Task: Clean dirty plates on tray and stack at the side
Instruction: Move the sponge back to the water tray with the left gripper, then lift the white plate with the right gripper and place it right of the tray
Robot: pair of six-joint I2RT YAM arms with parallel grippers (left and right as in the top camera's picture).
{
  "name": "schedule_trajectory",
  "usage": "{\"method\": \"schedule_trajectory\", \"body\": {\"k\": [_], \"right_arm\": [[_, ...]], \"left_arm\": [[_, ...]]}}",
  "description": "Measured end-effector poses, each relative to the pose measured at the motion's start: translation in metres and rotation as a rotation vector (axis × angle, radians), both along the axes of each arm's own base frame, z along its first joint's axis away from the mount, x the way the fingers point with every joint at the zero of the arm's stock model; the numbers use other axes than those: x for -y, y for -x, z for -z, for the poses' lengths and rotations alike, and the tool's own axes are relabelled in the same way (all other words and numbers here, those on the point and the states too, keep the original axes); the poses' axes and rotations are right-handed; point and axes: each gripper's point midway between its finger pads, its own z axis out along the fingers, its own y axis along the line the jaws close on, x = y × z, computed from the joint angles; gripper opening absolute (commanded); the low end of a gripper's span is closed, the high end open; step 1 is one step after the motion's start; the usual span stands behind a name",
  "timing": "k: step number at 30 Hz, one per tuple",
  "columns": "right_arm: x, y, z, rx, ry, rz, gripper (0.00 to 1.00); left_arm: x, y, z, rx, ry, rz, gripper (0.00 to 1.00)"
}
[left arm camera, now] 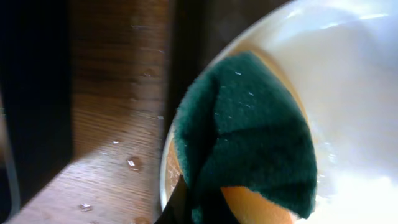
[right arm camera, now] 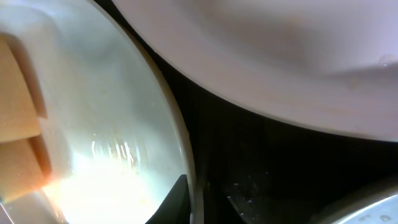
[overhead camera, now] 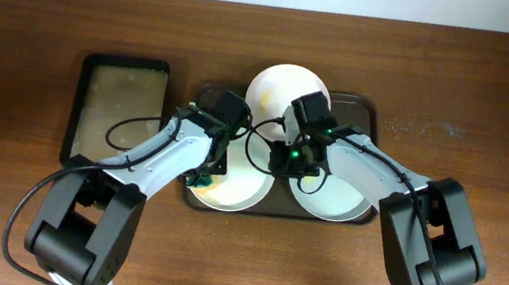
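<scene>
Evidently early: all three plates (overhead camera: 278, 85) sitting on tray (overhead camera: 366, 109), none stacked at side; left pincer (overhead camera: 208, 166) gripping sponge (left arm camera: 249, 137), scrubbing seven-o'clock plate (overhead camera: 237, 191); right pincer (overhead camera: 283, 167) closed, seemingly pinching its rim.

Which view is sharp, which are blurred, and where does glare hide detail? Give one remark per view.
Overhead: sharp and evenly lit, with the wood table and tray clear. Left wrist: the green-faced sponge is soft, and glare washes out the front-left plate under it. Right wrist: everything is out of focus, with a bright hotspot on that plate and the tray nearly black.
</scene>
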Motion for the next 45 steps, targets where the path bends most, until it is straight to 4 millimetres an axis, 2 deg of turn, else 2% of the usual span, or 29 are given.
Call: {"method": "schedule_trajectory", "body": {"k": [2, 5, 7, 11, 13, 16, 19, 22, 27, 31, 40, 45], "right_arm": [[-0.001, 0.000, 0.000, -0.001, -0.002, -0.002, 0.04], [-0.002, 0.002, 0.000, -0.006, -0.005, -0.001, 0.04], [0.000, 0.002, 0.000, -0.005, 0.001, -0.002, 0.04], [0.000, 0.003, 0.000, -0.010, 0.007, -0.015, 0.04], [0.002, 0.005, -0.002, -0.023, 0.016, -0.016, 0.04], [0.004, 0.006, -0.005, -0.033, 0.038, -0.029, 0.04], [0.011, 0.004, -0.016, -0.032, 0.094, -0.037, 0.04], [0.020, -0.003, -0.041, 0.014, 0.205, -0.042, 0.04], [0.006, -0.025, -0.119, 0.244, 0.407, -0.071, 0.04], [-0.003, -0.027, -0.160, 0.407, 0.579, -0.093, 0.04], [-0.008, -0.027, -0.217, 0.718, 0.940, -0.123, 0.04], [-0.008, -0.025, -0.239, 0.812, 1.117, -0.209, 0.04]], "left_arm": [[-0.003, -0.002, -0.005, 0.011, -0.020, -0.002, 0.00], [-0.005, -0.008, -0.020, 0.052, -0.023, -0.007, 0.00], [-0.012, -0.014, -0.043, 0.113, -0.017, -0.024, 0.00], [-0.041, -0.019, -0.099, 0.244, 0.030, -0.108, 0.00], [-0.055, -0.017, -0.121, 0.289, 0.044, -0.144, 0.00], [-0.073, -0.008, -0.137, 0.309, 0.046, -0.189, 0.00], [-0.089, -0.001, -0.137, 0.281, 0.036, -0.231, 0.00], [-0.104, 0.007, -0.134, 0.243, 0.027, -0.270, 0.00], [-0.114, 0.016, -0.130, 0.202, 0.017, -0.301, 0.00], [-0.114, 0.017, -0.130, 0.197, 0.018, -0.300, 0.00], [-0.115, 0.023, -0.128, 0.172, 0.012, -0.299, 0.00], [-0.115, 0.023, -0.128, 0.172, 0.012, -0.299, 0.00]]}}
